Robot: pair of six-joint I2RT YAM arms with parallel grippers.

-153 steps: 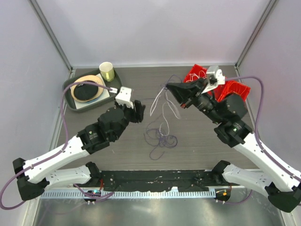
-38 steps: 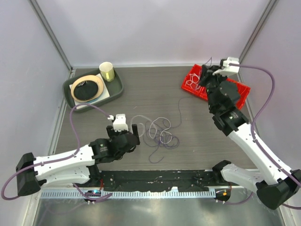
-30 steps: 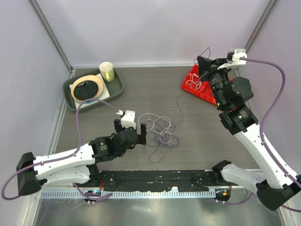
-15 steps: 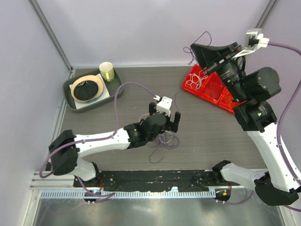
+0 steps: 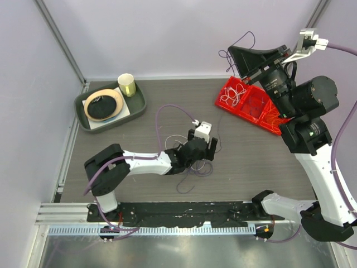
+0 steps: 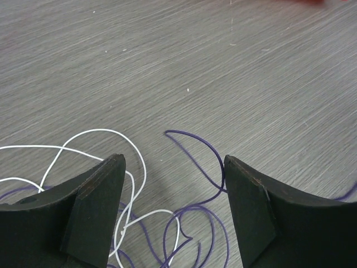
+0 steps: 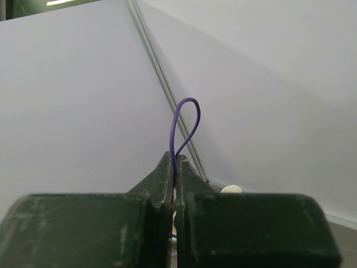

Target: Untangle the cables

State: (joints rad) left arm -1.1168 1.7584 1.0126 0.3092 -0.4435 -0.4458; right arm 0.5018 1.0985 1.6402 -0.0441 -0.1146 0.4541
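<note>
The cables lie as a loose tangle [image 5: 196, 166] of purple and white loops at the table's middle. My left gripper [image 5: 203, 143] hangs low over it, open. In the left wrist view its fingertips [image 6: 116, 163] straddle a purple cable [image 6: 196, 148] and a white cable [image 6: 100, 132], touching neither. My right gripper [image 5: 230, 51] is raised high at the back right, shut on a purple cable. That cable's loop [image 7: 187, 116] sticks up past the pinched gripper tips [image 7: 175, 159]. A thin strand [image 5: 219, 124] hangs down toward the tangle.
A red bin [image 5: 262, 109] with white cables [image 5: 238, 92] in it stands at the back right, below the raised arm. A green tray [image 5: 83, 116] with a plate [image 5: 104, 104] and a cream cup [image 5: 126, 85] sits at the back left.
My left arm has swung right from the table's left side to over the tangle, and its jaws have opened wider. The right gripper has risen higher with the purple cable.
</note>
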